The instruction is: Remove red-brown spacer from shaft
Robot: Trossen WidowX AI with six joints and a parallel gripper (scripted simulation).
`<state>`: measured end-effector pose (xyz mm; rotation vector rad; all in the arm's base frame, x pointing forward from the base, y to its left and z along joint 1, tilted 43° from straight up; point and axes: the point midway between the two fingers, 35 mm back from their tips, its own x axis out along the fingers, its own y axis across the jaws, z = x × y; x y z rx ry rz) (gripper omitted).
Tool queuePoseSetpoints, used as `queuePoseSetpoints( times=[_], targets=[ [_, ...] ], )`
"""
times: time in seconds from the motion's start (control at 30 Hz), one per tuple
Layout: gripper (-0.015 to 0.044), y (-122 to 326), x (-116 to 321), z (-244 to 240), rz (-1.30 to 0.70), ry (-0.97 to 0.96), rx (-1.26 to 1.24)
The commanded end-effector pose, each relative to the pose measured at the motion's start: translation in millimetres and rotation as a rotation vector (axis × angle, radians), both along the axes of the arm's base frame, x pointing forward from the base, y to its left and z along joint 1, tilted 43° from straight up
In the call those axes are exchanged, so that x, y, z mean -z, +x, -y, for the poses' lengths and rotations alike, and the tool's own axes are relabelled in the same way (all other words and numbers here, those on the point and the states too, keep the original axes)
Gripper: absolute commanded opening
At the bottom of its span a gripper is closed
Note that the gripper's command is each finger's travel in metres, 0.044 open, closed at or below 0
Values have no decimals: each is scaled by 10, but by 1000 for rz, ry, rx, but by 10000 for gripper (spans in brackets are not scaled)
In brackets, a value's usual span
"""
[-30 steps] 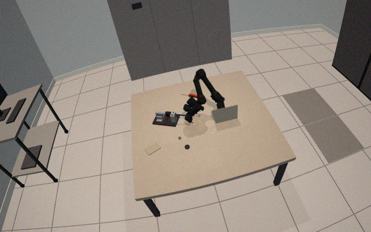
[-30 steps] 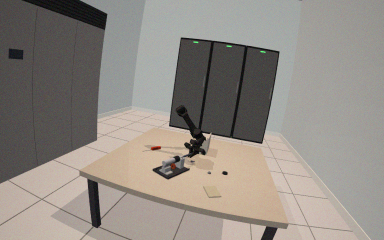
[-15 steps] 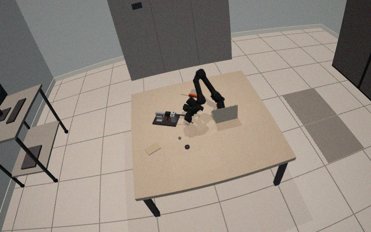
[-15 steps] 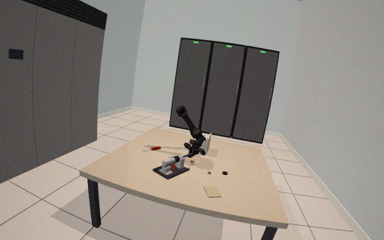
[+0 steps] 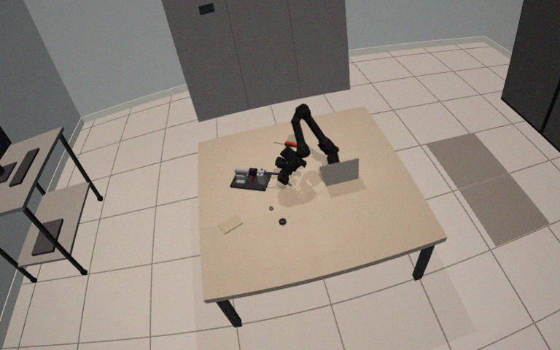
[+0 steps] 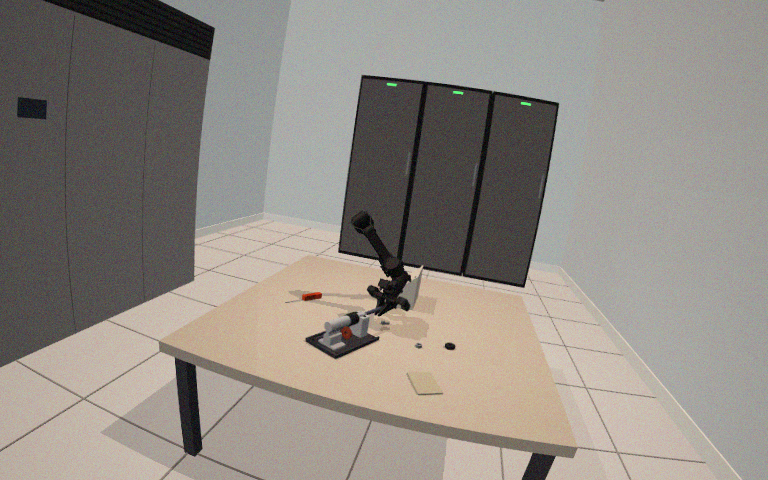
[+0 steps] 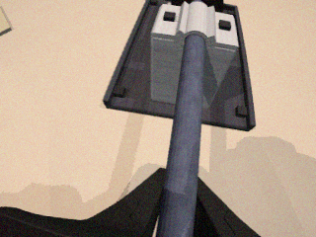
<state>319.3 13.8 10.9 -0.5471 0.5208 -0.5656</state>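
My gripper (image 7: 176,177) (image 6: 381,310) is shut on the blue-grey shaft (image 7: 189,109) (image 5: 270,173) (image 6: 370,311), outside the grey support block (image 7: 170,64) (image 6: 360,326). The shaft runs through that block towards the pale cylindrical housing (image 5: 240,170) (image 6: 338,323). A black ring-shaped spacer (image 5: 252,170) (image 6: 353,318) sits in line with the shaft beside the housing. The red-brown spacer (image 5: 252,177) (image 6: 346,333) is below the shaft line, standing or leaning over the dark base plate (image 5: 247,186) (image 6: 348,347). Whether it touches the plate, and where the shaft's far end is, cannot be seen.
An orange-handled screwdriver (image 5: 290,144) (image 6: 311,296) lies behind the fixture. A grey upright panel (image 5: 339,172) (image 6: 415,292) stands beside the arm. A small nut (image 5: 270,209) (image 6: 418,345), a loose black ring (image 5: 282,219) (image 6: 449,345) and a yellow pad (image 5: 230,224) (image 6: 424,383) lie on the table.
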Motion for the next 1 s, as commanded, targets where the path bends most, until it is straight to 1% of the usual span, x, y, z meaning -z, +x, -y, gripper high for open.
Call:
queuePoseSetpoints(
  times=[0.0,0.97],
  targets=[
    [0,27,-10,-7,1,1,-5],
    [0,110,-39,12,1,1,-5]
  ],
)
